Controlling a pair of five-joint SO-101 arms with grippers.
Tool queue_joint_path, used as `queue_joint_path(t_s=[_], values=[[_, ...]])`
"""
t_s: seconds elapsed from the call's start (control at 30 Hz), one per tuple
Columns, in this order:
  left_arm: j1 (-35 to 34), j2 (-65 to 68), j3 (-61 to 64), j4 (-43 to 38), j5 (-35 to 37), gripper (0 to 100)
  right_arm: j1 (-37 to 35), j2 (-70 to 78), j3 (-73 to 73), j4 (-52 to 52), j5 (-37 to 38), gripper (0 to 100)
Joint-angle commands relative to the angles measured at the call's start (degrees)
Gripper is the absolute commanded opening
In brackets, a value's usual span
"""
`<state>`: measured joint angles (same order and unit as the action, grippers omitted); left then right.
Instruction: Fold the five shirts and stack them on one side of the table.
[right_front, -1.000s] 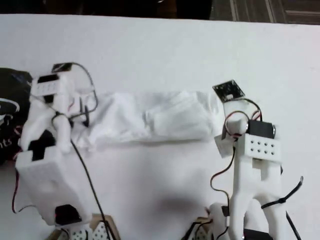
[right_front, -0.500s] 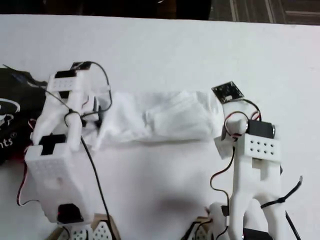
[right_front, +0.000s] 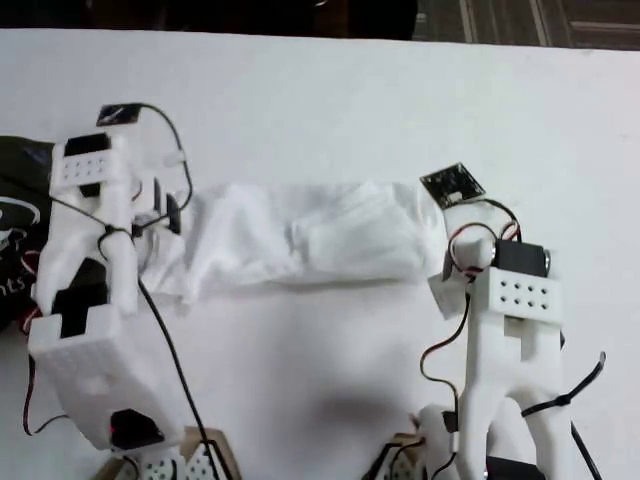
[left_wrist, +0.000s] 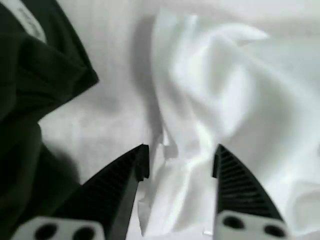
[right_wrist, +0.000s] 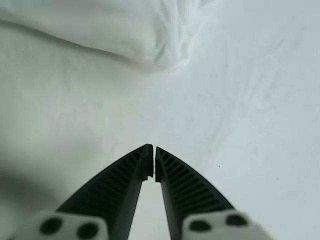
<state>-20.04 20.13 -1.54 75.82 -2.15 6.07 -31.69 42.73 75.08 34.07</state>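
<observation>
I am operating two white arms set side by side. The left arm (right_front: 88, 260) is leaning forward, and its left hand (left_wrist: 181, 160) is pointing downward with its two dark ribbed fingers (left_wrist: 120, 185) standing wide apart. The right arm (right_front: 510, 330) is angling forward, and its right hand (right_wrist: 152, 161) is pointing downward with its tips pressing together.

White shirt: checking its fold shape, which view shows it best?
High view: most of the white shirt shows, bunched lengthwise. Left wrist view shows one crumpled end; right wrist view, an edge.
</observation>
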Motion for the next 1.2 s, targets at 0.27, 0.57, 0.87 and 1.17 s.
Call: queue_joint_path(t_s=[0.27,0.57,0.87,1.17], values=[[1.85,13.1,-6.81,-0.97,2.46,25,0.84,-2.07,-0.18,0.31,0.44,1.8],[6.68,19.25,-13.76,5.98,0.79,4,2.68,-2.77,-0.18,0.4,0.44,1.8],[1.14,20.84,-18.15,10.55,-2.46,3,16.75,-11.82,8.62,-4.35,7.74,1.8],[-6.51,20.84,-34.95,26.02,-9.58,3,21.14,-12.62,25.76,-20.53,4.57,1.8]])
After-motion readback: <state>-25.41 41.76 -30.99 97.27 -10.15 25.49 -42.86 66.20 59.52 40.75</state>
